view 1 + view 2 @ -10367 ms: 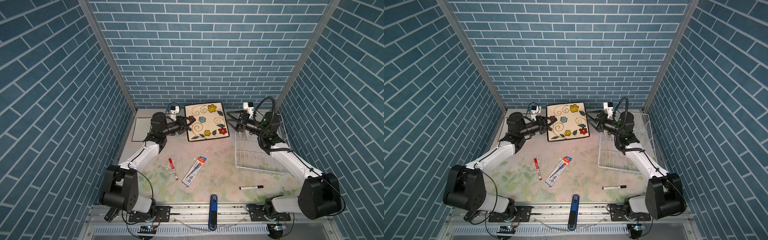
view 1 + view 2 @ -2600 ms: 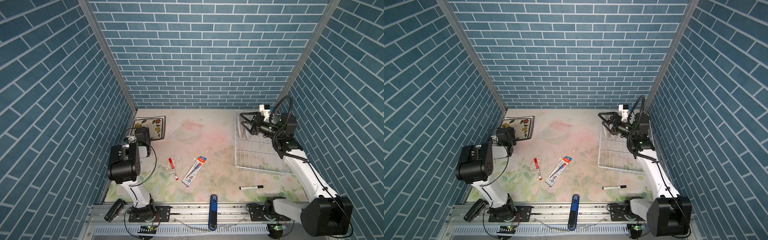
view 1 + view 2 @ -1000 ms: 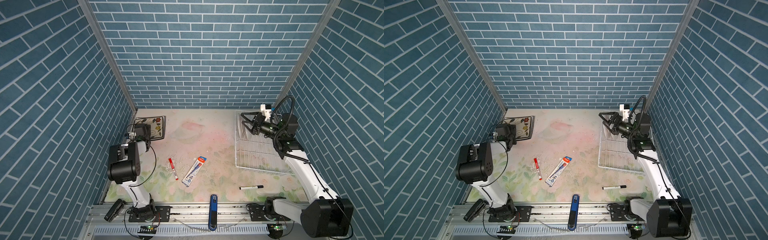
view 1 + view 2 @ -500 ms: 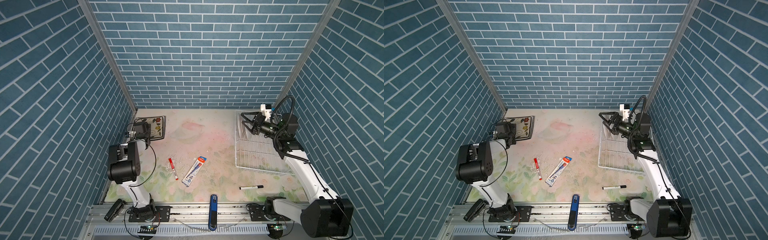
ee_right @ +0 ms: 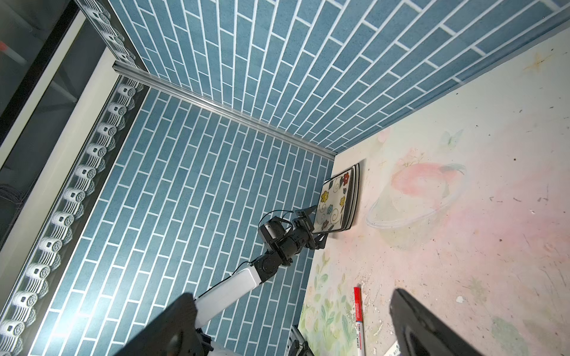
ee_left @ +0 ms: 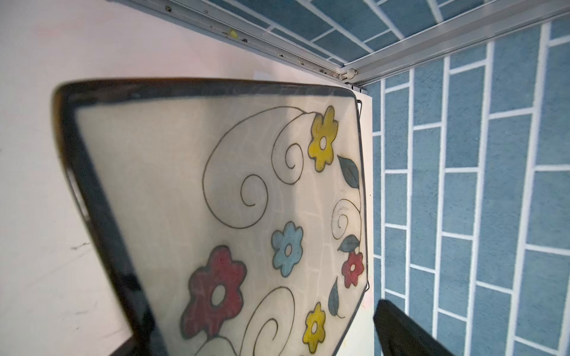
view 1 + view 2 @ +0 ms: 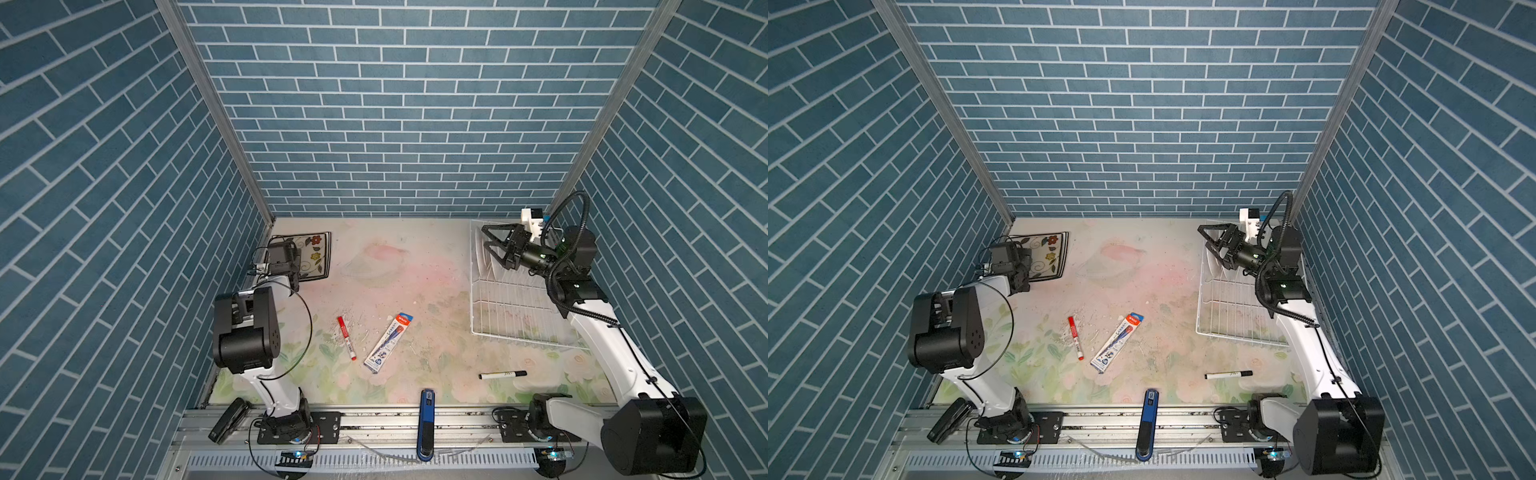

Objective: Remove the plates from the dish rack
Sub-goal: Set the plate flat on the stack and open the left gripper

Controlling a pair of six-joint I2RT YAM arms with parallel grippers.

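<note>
Blue brick-patterned walls (image 7: 395, 124) enclose a table (image 7: 399, 266) covered in a pale, scuffed floral print. Square cream ceramic plates with black rims and coloured flowers (image 7: 316, 252) lie flat in a small stack in the far left corner. Their glossy painted faces are up and their edges are square to the walls. The left tool (image 7: 292, 272) sits at the stack's near edge, jaws spread wide about the top plate's edge and clamping nothing. The large white wire dish rack (image 7: 519, 309) stands on the right, its long axis running from near to far alongside the right wall. Thin round white plates (image 7: 485, 257) stand on edge at its far end. The right tool (image 7: 490, 245) hovers well above them, fully parted and empty.
</note>
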